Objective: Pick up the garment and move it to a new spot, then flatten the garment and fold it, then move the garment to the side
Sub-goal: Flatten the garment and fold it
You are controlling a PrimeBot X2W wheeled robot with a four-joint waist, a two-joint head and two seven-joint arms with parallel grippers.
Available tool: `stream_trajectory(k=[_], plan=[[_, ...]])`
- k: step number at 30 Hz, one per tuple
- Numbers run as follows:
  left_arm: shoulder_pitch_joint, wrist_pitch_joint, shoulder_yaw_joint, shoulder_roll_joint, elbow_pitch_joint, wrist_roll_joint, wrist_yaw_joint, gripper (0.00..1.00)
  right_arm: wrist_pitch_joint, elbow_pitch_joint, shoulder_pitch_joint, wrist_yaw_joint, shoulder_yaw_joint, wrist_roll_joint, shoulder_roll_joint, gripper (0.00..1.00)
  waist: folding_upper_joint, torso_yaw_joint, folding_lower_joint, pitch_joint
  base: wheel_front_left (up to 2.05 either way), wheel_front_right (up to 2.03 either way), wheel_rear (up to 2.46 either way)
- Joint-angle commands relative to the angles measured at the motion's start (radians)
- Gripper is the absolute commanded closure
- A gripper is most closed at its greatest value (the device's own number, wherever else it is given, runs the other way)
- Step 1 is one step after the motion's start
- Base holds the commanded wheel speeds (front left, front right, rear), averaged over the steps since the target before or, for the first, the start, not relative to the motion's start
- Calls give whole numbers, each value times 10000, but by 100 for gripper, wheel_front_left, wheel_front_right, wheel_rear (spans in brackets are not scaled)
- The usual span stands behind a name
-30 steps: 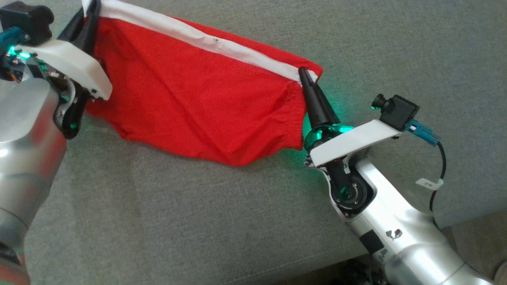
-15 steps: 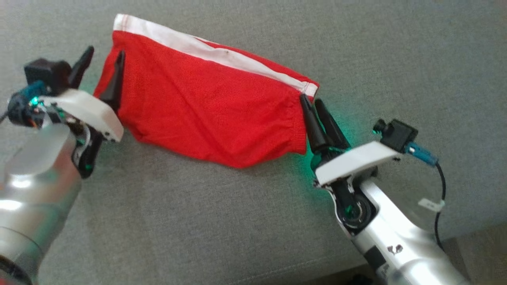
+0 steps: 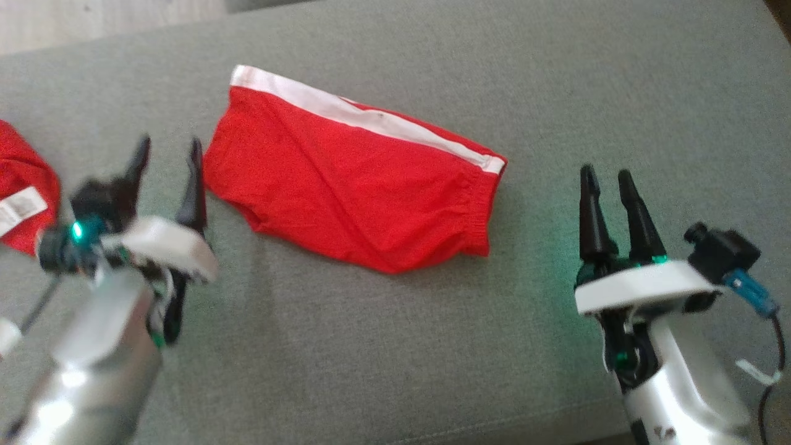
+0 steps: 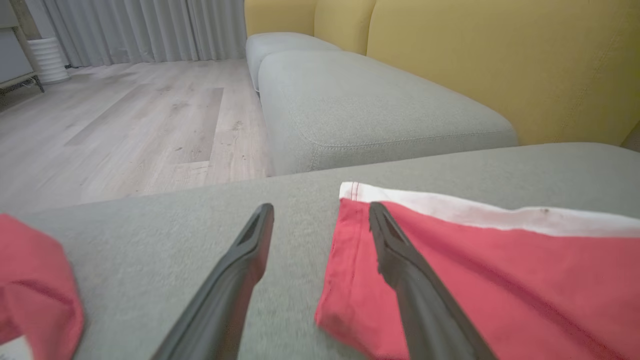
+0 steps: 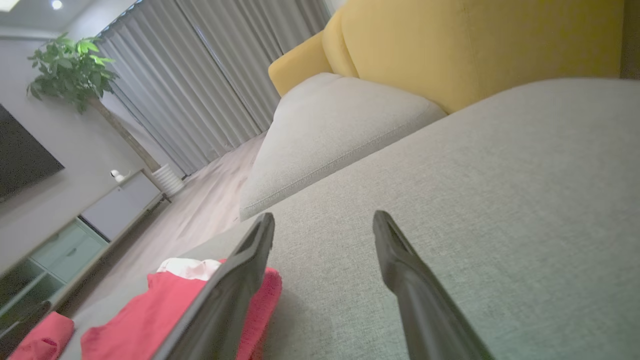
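Note:
The red garment (image 3: 352, 185) with a white band along its far edge lies folded on the grey sofa cushion (image 3: 395, 346), held by nothing. My left gripper (image 3: 169, 148) stands open just left of the garment's left edge, a little apart from it. In the left wrist view that gripper (image 4: 320, 210) is open, with its right finger over the garment (image 4: 500, 270). My right gripper (image 3: 605, 174) is open to the right of the garment, with bare cushion between them. In the right wrist view the gripper (image 5: 324, 217) is empty and the garment (image 5: 150, 305) lies at lower left.
A second red cloth (image 3: 21, 185) with a white label lies at the cushion's left edge, also seen as a red cloth (image 4: 35, 280) in the left wrist view. Yellow backrests (image 4: 500, 65), another grey cushion (image 4: 360, 105) and wooden floor (image 4: 125, 125) lie beyond.
Both grippers have opened, let go of the garment's two ends and drawn back from it. The garment now lies free on the cushion. The head camera has also shifted.

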Motion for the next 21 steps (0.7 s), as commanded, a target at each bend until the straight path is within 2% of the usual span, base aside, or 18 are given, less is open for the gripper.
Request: stream_trajectory(k=[1, 4, 11, 21], plan=[[532, -93, 991, 93, -644, 601, 222, 0, -106, -502, 362, 39, -235, -1042, 185, 0, -1, 293, 2, -460, 0, 0, 0], [1414, -94, 1744, -194, -1132, 1232, 391, 0, -106, -701, 699, 39, -701, -1994, 230, 0, -1, 467, 2, -765, 0, 0, 0], [3290, -94, 3173, -926, -1755, 2460, 688, 0, -106, -971, 1494, 39, -1315, -3377, 240, 0, -1, 857, 2, -1410, 0, 0, 0], [5277, -95, 4718, -1902, -2447, 3580, 713, 0, -106, -1036, 2287, 39, -1345, -4848, 241, 0, -1, 1198, 2, -2076, 0, 0, 0]])
